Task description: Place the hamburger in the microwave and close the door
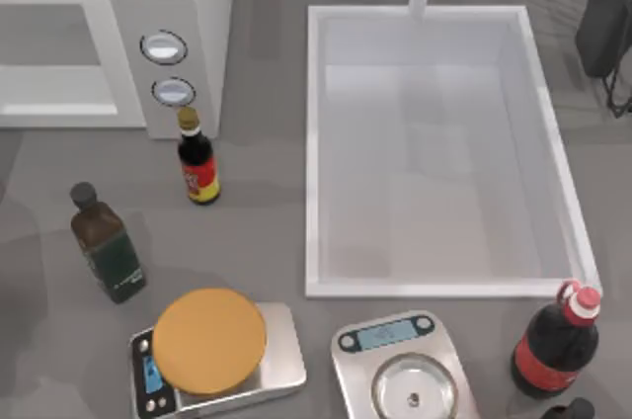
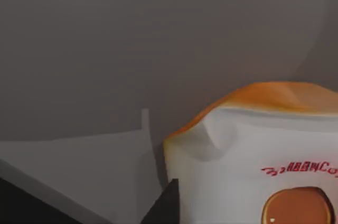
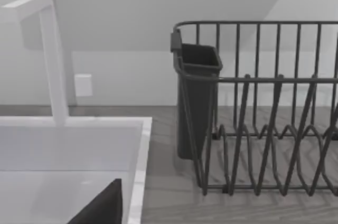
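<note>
Half the microwave (image 1: 118, 34) cut off at top-left edge, both hands' state unclear, burger in view.

Of the left gripper (image 2: 165, 207), the left wrist view shows a small piece: a dark, nearly black wedge with straight edges that narrows to a sharp tip. Its surface is matte and plain, with no marking, screw or cable to see. The right gripper (image 3: 103, 206) appears in the right wrist view as a similar dark grey wedge, a little wider, with one slanted straight edge and the same flat, plain finish.
</note>
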Motion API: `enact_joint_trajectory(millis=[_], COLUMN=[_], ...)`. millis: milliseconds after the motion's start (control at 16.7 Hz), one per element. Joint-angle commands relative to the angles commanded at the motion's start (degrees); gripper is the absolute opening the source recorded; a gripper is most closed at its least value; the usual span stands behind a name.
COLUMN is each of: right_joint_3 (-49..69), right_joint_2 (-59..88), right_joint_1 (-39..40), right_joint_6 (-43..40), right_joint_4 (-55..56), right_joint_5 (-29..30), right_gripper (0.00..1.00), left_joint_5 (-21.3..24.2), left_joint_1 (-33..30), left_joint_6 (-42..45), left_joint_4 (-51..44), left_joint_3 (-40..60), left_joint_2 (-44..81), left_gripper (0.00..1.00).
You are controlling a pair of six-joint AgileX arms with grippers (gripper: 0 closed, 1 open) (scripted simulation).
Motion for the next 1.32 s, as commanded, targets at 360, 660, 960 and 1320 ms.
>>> enact_joint_trajectory(millis=[360,660,960,1320], right_joint_3=[0.0,0.0,0.0,0.0], right_joint_2=[0.0,0.0,0.0,0.0], right_joint_1=[0.0,0.0,0.0,0.0], right_joint_6=[0.0,0.0,0.0,0.0], right_joint_4=[0.0,0.0,0.0,0.0], right_joint_5=[0.0,0.0,0.0,0.0], right_gripper=[1.0,1.0,1.0,1.0], left_joint_5=[0.05,0.05,0.05,0.05], left_joint_1=[0.47,0.5,0.5,0.5], left_joint_6=[0.59,0.63,0.63,0.63], left_joint_4=[10.43,11.2,11.2,11.2], left_joint_3=[-4.98,-5.34,-5.34,-5.34], left_joint_2=[5.47,5.87,5.87,5.87], left_gripper=[1.0,1.0,0.62,0.17])
